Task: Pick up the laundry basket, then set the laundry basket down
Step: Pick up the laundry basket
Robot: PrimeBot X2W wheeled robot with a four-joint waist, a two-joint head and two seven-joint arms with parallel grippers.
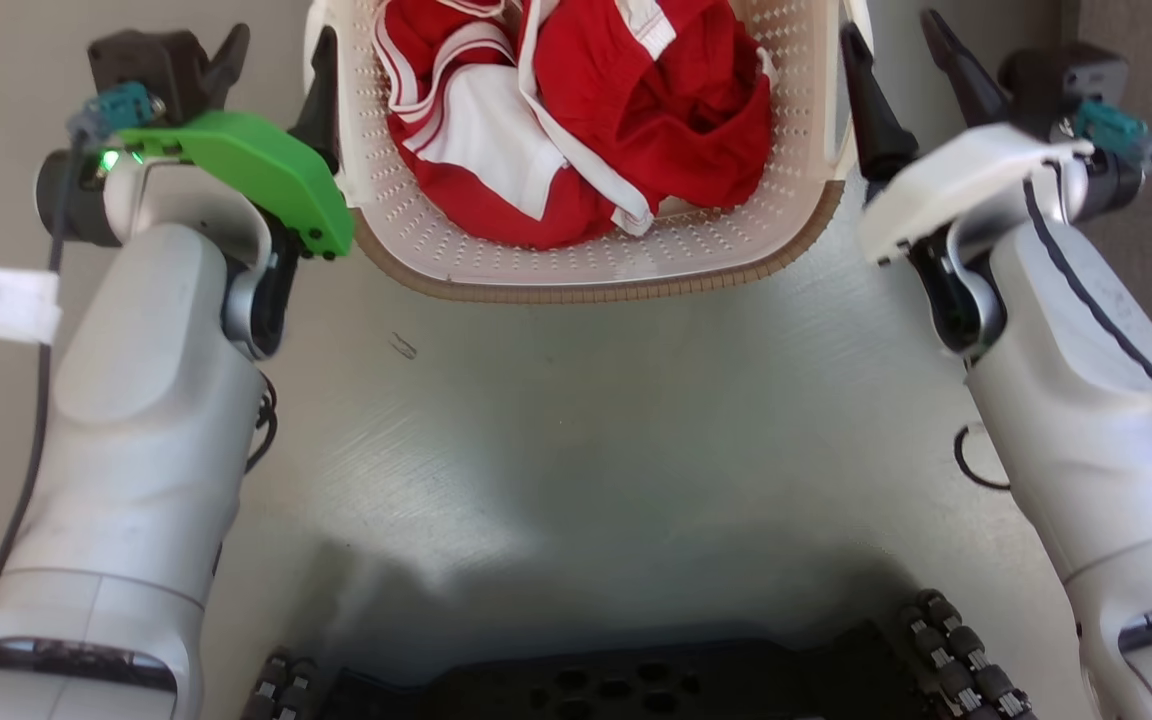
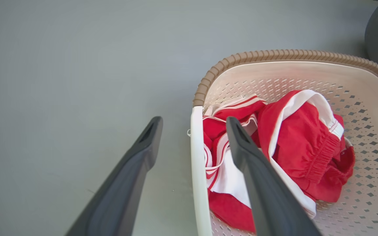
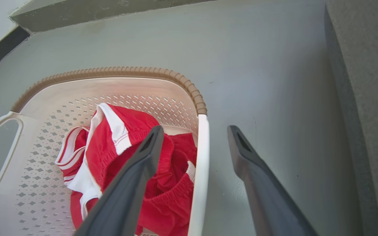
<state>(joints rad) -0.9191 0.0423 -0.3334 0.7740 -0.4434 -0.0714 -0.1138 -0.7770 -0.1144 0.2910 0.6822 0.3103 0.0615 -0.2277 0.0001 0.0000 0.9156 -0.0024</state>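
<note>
Laundry basket (image 1: 536,262) of red-and-white clothes (image 1: 636,110) on floor (image 1: 576,420), left fingers (image 2: 136,164) and right fingers (image 3: 254,170) released, astride its white handles (image 2: 197,164)

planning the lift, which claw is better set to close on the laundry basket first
Left, marginally: the open left claw has the laundry basket handle centred in its gap; the right claw, also open, straddles its handle slightly off-centre. Probably needs both.
</note>
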